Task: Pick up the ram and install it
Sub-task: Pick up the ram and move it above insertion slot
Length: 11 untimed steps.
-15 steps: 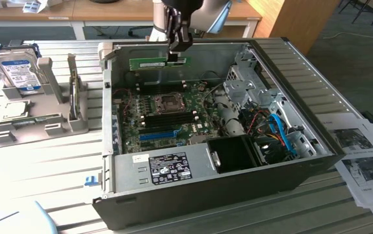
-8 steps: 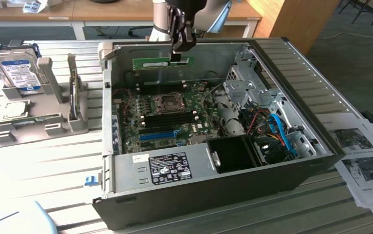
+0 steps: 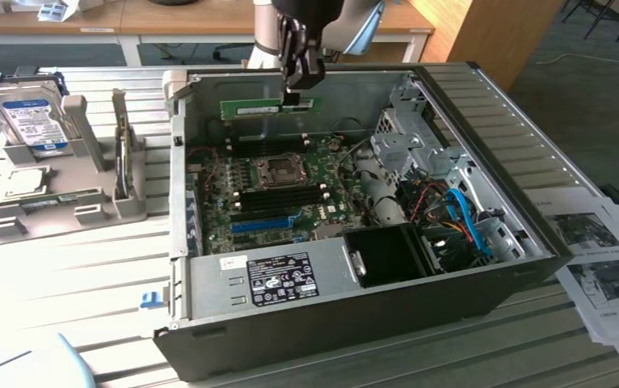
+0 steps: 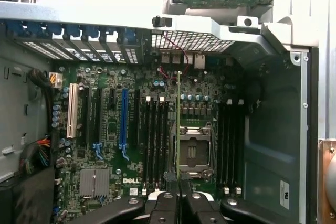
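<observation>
The ram [image 3: 257, 107], a thin green stick with a pale label, hangs level above the open computer case, near its far wall. My gripper [image 3: 301, 97] is shut on the stick right of its middle in the exterior view. In the wrist view the ram [image 4: 178, 124] is edge-on, a narrow green line running out from between the black fingers [image 4: 161, 204] of the gripper [image 4: 179, 199]. It hangs over the motherboard [image 4: 113, 129], between a bank of long black memory slots [image 4: 155, 140] and the CPU socket [image 4: 192, 153]. A second bank of slots [image 4: 229, 145] lies beyond the socket.
A silver hard drive [image 3: 31, 121] with a blue label stands in a grey holder [image 3: 61, 206] at the exterior view's left. Printed papers [image 3: 603, 267] lie at the right. Inside the case are a blue slot [image 3: 261, 224], cables [image 3: 463, 218] and a drive cage [image 3: 412, 133].
</observation>
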Motion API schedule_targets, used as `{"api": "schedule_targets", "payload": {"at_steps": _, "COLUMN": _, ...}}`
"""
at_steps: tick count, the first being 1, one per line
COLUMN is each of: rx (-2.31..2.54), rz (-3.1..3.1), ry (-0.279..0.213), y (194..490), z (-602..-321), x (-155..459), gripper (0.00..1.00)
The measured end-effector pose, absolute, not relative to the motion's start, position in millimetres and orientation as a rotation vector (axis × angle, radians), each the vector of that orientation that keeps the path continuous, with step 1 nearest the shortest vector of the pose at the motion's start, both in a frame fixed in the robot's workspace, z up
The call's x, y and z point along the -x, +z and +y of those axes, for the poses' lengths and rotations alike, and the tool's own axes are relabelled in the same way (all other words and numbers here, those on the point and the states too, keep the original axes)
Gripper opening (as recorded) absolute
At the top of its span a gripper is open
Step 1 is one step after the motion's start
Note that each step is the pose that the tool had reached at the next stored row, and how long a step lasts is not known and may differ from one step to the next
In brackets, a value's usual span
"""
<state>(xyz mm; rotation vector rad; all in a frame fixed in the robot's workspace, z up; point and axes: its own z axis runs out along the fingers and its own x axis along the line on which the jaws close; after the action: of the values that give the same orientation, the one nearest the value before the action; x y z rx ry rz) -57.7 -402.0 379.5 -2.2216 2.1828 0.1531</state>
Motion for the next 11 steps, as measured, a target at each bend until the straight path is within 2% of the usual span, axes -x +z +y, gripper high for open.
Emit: {"api": "schedule_targets", "payload": {"at_steps": 11, "rx": 2.221, "rz": 2.183, "ry": 0.153, "y": 365.4, "z": -402.0, "x": 57.7, "gripper": 0.11}}
